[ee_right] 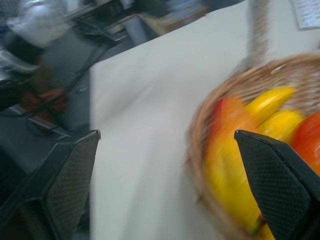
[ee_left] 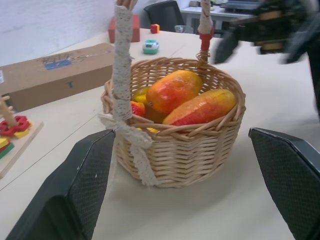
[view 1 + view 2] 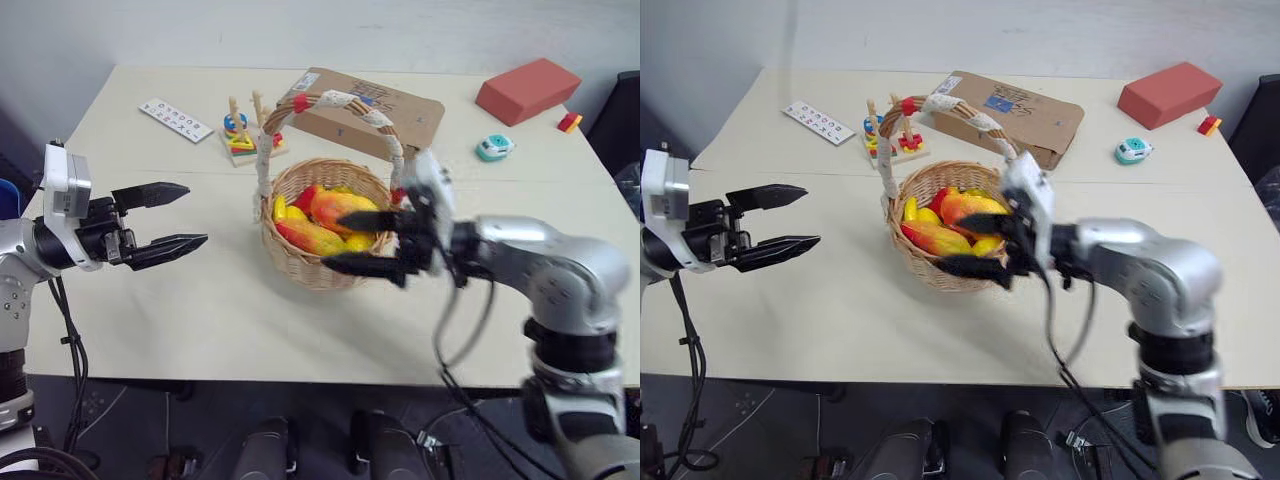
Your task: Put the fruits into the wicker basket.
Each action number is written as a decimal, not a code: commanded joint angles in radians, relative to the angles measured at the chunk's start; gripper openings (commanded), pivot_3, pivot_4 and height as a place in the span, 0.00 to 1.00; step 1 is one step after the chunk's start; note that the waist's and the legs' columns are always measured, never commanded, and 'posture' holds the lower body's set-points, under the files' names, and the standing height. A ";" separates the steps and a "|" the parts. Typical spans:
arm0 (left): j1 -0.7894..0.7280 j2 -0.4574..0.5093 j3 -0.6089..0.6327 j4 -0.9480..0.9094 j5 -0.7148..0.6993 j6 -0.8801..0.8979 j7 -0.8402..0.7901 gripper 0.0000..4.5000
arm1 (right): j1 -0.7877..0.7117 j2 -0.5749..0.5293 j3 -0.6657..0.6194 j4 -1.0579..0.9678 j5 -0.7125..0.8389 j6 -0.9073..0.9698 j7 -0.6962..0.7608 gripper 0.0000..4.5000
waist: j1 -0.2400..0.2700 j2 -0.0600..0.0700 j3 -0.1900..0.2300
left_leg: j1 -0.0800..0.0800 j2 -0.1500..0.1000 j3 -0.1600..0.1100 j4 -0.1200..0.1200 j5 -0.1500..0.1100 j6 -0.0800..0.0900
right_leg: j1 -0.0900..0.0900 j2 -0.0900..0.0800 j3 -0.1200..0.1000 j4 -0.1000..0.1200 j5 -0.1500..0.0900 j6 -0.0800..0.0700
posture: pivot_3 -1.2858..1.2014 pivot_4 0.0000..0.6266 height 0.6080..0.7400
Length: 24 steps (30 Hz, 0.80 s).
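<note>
No writing is coming through legibly for me: the cardboard box (image 3: 375, 112) is carrying a blue-printed label and a white sticker, and the white card (image 3: 176, 119) near the table's (image 3: 180, 300) far left edge is showing rows of small coloured marks, but I cannot read any of them.

My left gripper (image 3: 170, 219) is hovering level over the table's left side, pointing toward the wicker basket (image 2: 185, 150), with its fingers spread wide and nothing between them. My right gripper (image 3: 365, 241) is reaching in from the right, pointing leftward across the basket's near rim, released as well and gripping nothing.

Both fruits (image 2: 186, 100) are lying inside the basket side by side, resting on smaller yellow and red toy fruits (image 2: 141, 107). The basket is sitting mid-table, just in front of the box and beside the wooden stacking toy (image 3: 243, 133).
</note>
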 commanded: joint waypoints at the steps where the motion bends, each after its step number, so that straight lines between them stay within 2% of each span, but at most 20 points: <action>1: -0.002 0.005 0.027 -0.038 -0.023 -0.015 0.000 1.00 | 0.040 -0.094 -0.054 0.001 -0.016 -0.103 0.086 0.99 | -0.002 0.000 0.000 | 0.000 0.000 0.001 0.000 0.000 0.000 | 0.000 0.000 0.000 0.000 0.000 0.000 | 0.52 0.24 1.00; 2: -0.002 0.005 0.027 -0.039 -0.024 -0.015 0.001 1.00 | 0.050 -0.112 -0.058 0.020 -0.034 -0.133 0.091 0.99 | -0.004 0.000 0.000 | 0.000 0.000 0.001 0.000 0.000 0.000 | 0.000 0.000 0.001 -0.001 0.001 0.001 | 0.52 0.24 1.00; 5: -0.006 0.006 0.026 -0.040 -0.025 -0.014 0.000 1.00 | 0.044 -0.190 -0.064 0.238 -0.206 -0.399 0.169 0.99 | -0.010 0.000 0.000 | 0.004 0.001 0.003 0.000 0.001 0.000 | 0.003 -0.001 0.002 -0.001 0.001 0.001 | 0.52 0.24 1.00; 7: -0.007 0.006 0.026 -0.039 -0.026 -0.014 -0.001 1.00 | 0.017 -0.201 -0.049 0.351 -0.283 -0.535 0.195 0.99 | -0.011 0.000 0.000 | 0.007 0.001 0.003 0.000 0.001 0.000 | 0.006 -0.001 0.002 -0.001 0.001 0.001 | 0.52 0.24 1.00; 15: -0.057 -0.014 -0.019 -0.016 -0.013 -0.016 0.002 1.00 | -0.267 0.015 0.098 0.721 -0.420 -0.778 0.281 0.99 | -0.022 0.000 0.001 | 0.008 0.006 0.004 -0.001 0.002 -0.005 | 0.006 0.001 0.002 -0.002 0.000 0.001 | 0.52 0.24 1.00; 18: -0.068 -0.017 -0.026 -0.016 -0.013 -0.013 0.001 1.00 | -0.327 0.067 0.119 0.799 -0.417 -0.763 0.331 0.87 | -0.017 0.000 0.001 | 0.007 0.006 0.003 -0.001 0.002 -0.005 | 0.006 0.001 0.002 -0.002 0.000 0.000 | 0.52 0.24 1.00; 24: -0.056 -0.015 -0.019 -0.036 -0.021 -0.002 0.009 1.00 | -0.330 0.060 0.126 0.832 -0.428 -0.764 0.413 0.40 | -0.010 0.000 0.001 | 0.006 0.001 -0.001 0.000 0.001 -0.002 | 0.007 -0.001 0.001 -0.002 0.000 0.000 | 0.52 0.24 1.00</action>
